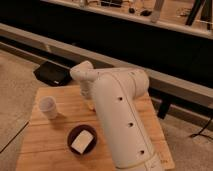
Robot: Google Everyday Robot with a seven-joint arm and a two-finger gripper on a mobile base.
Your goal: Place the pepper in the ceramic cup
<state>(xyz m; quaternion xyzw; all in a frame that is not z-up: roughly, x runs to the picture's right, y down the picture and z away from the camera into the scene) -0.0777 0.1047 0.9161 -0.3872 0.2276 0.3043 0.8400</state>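
Note:
The white ceramic cup [48,106] stands upright on the left part of the wooden table [50,145]. My white arm fills the middle of the view and bends down to the table's back centre. The gripper [90,102] is at its lower end, to the right of the cup and about a cup's width or two from it, mostly hidden by the arm. A small orange bit [92,106] shows right at the gripper's end and looks like the pepper; the rest of it is hidden.
A dark round bowl [81,140] holding a white block sits at the table's front centre. A flat black object [52,74] lies on the floor behind the table. A long ledge [170,80] and dark wall run along the back.

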